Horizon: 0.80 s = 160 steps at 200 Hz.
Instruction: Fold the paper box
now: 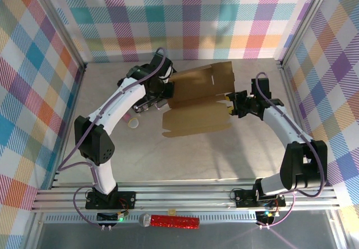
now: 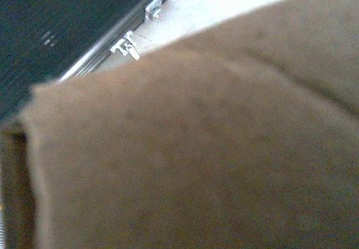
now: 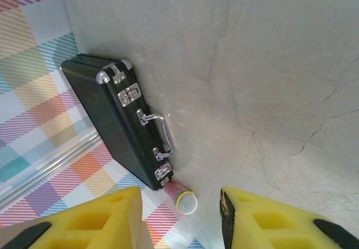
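The paper box [image 1: 196, 117] is a flat brown cardboard sheet in the middle of the table. Its far panel [image 1: 203, 81] is tilted up off the near one. My left gripper [image 1: 162, 89] sits at the far panel's left edge and is shut on the paper box. In the left wrist view the blurred cardboard [image 2: 213, 148] lies right over the fingers and hides them. At the sheet's right edge my right gripper [image 1: 233, 106] is open. Its yellow fingers [image 3: 112, 218] stand apart, and between them the head of a pink microphone shows in the right wrist view [image 3: 180, 215].
A black case [image 3: 106, 120] with a metal handle lies left of the cardboard, its latches [image 2: 128, 46] close to the sheet's edge. A pink microphone [image 3: 185, 201] lies by the case's corner [image 1: 133, 122]. A red glittery microphone [image 1: 168, 221] rests on the front rail.
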Tool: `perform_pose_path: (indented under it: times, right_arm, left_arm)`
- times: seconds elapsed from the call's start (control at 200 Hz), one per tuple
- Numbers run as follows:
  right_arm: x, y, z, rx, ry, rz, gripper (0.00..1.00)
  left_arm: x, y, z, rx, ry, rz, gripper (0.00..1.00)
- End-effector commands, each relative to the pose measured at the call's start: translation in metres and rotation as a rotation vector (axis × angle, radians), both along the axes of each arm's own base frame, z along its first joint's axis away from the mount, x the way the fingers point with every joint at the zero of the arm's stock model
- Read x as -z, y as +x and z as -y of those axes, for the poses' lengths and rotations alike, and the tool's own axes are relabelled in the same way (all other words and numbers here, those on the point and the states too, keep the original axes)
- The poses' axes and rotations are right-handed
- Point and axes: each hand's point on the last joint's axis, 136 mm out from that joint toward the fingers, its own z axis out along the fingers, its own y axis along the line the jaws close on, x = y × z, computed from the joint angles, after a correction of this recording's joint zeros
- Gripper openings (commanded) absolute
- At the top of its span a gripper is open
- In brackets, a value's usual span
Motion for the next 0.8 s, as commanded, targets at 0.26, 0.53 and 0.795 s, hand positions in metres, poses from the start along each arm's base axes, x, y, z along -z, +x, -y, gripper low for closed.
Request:
perform_pose_path:
  times: [0.26,0.53,0.795]
  right_arm:
    - [-0.046,0.013,-0.027,-0.123,-0.011,0.155,0.42]
    - [-0.039,0.002,-0.036,-0.194,-0.018,0.114,0.38]
    - [-0.092,0.016,-0.031,-0.272,-0.049,0.319,0.42]
  left_arm:
    - [-0.013,-0.024,0.015,0.08,0.122,0.054,0.0]
    - [-0.016,-0.021,0.022,0.073,0.089,0.055,0.0]
    - [-0.008,-0.021,0.025,0.067,0.038,0.003,0.0]
